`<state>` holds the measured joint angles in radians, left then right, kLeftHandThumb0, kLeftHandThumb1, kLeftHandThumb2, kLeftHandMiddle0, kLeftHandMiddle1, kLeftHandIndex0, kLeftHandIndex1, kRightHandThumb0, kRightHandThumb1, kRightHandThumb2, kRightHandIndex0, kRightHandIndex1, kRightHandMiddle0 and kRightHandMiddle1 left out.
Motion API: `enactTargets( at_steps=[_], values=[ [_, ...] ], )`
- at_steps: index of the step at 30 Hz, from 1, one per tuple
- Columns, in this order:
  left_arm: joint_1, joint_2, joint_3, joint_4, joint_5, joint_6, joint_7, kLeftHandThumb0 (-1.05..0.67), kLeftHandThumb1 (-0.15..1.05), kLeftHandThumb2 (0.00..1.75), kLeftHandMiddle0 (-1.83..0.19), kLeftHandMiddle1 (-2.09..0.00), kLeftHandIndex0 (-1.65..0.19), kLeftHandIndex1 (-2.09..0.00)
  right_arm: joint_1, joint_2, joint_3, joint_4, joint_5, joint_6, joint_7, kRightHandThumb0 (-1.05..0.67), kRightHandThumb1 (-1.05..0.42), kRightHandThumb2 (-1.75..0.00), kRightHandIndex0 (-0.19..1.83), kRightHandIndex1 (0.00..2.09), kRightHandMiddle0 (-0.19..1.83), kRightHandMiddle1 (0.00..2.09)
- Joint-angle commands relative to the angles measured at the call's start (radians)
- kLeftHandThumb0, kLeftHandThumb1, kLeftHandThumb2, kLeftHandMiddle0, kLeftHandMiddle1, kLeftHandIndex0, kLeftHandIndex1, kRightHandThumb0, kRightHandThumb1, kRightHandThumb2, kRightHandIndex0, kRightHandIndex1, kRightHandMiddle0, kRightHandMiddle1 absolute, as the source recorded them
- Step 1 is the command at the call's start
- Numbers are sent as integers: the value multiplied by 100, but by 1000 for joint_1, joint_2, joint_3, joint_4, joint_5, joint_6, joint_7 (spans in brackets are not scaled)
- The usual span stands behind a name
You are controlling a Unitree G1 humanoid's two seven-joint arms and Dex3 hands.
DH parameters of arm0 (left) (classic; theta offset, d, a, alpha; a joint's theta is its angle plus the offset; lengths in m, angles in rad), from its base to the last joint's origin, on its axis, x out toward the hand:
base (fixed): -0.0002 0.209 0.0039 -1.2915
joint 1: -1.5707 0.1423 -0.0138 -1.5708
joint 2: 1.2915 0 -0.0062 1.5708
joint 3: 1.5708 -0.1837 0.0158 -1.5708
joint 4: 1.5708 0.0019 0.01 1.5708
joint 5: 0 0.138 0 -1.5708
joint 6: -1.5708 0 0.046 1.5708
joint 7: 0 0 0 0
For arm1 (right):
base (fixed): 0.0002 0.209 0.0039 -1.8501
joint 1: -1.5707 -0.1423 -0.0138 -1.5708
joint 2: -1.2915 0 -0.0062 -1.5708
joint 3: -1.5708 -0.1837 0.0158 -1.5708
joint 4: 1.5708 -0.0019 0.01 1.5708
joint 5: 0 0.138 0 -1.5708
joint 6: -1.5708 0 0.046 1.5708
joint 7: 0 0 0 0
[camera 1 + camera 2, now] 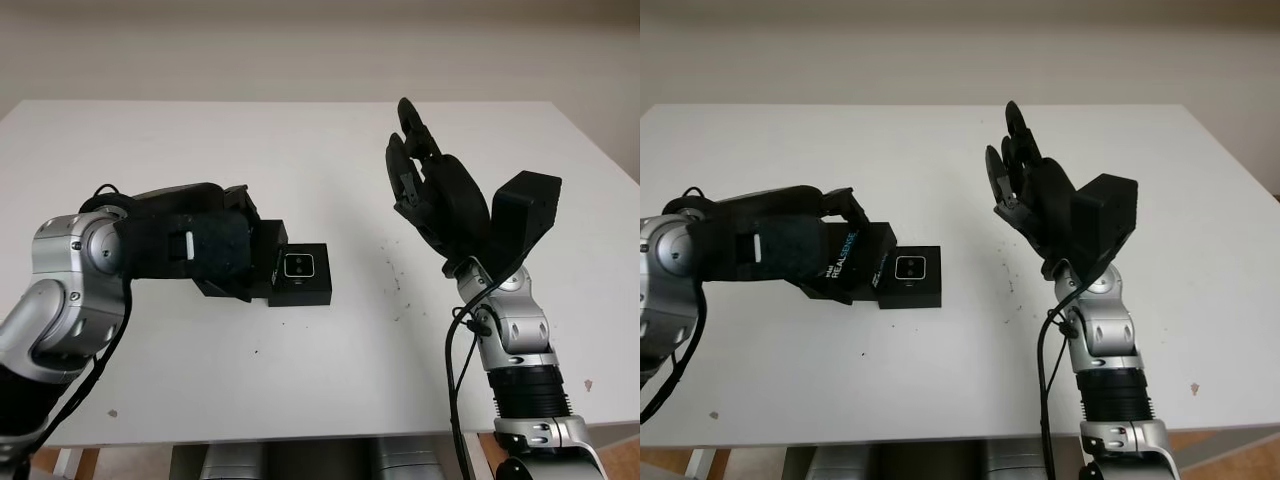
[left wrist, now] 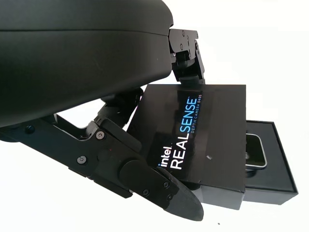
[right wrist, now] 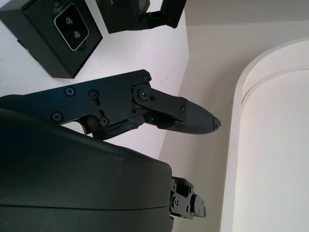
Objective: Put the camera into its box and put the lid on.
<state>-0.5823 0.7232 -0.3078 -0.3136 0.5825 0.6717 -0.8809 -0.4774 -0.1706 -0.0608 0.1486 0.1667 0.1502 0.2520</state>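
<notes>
An open black box (image 1: 308, 286) lies on the white table (image 1: 300, 140), left of centre, with the camera (image 1: 299, 265) lying face up inside it. My left hand (image 1: 240, 250) is shut on the black lid (image 1: 855, 258), printed "Intel RealSense" (image 2: 181, 133). The lid overlaps the left edge of the box (image 2: 273, 169) and leaves most of the camera (image 2: 254, 152) uncovered. My right hand (image 1: 1015, 160) is open, raised above the table to the right of the box, well apart from it. The box (image 3: 36, 41) and camera (image 3: 72, 20) also appear in the right wrist view.
A few small dark specks (image 1: 395, 280) dot the table between the box and my right arm. The table's front edge (image 1: 300, 432) runs close to both arms. A pale wall (image 1: 320, 50) stands behind the table.
</notes>
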Motion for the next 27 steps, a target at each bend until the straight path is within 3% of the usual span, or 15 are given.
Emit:
enactTargets(
  at_steps=[1, 6, 16, 21, 27],
  values=[
    [-44, -25, -3, 19, -13, 19, -7, -29, 105, 20, -56, -209, -38, -205, -4, 6, 0, -1, -6, -16, -5, -55, -105, -64, -19, 0, -18, 4],
    [-54, -45, 4, 57, -60, 14, 1, -30, 105, 22, -53, -203, -40, -206, -1, 19, -3, -4, -3, -28, -19, -55, -105, -68, -19, 0, -19, 3],
    [-53, -68, -26, 90, -39, -11, 62, -34, 105, 20, -69, -209, -56, -209, -3, 35, -12, -2, 14, -31, -26, -61, -105, -66, -19, 0, -19, 1],
    [-50, -74, -36, 106, -24, -45, 91, -31, 105, 22, -47, -208, -37, -206, -1, 34, -11, -8, 11, -22, -20, -63, -105, -63, -19, 0, -19, 0],
    [-49, -73, -32, 134, -19, -88, 116, -30, 105, 23, -43, -206, -29, -201, 3, 35, -5, 5, -2, -60, -18, -59, -105, -65, -19, 0, -19, 0]
  ],
)
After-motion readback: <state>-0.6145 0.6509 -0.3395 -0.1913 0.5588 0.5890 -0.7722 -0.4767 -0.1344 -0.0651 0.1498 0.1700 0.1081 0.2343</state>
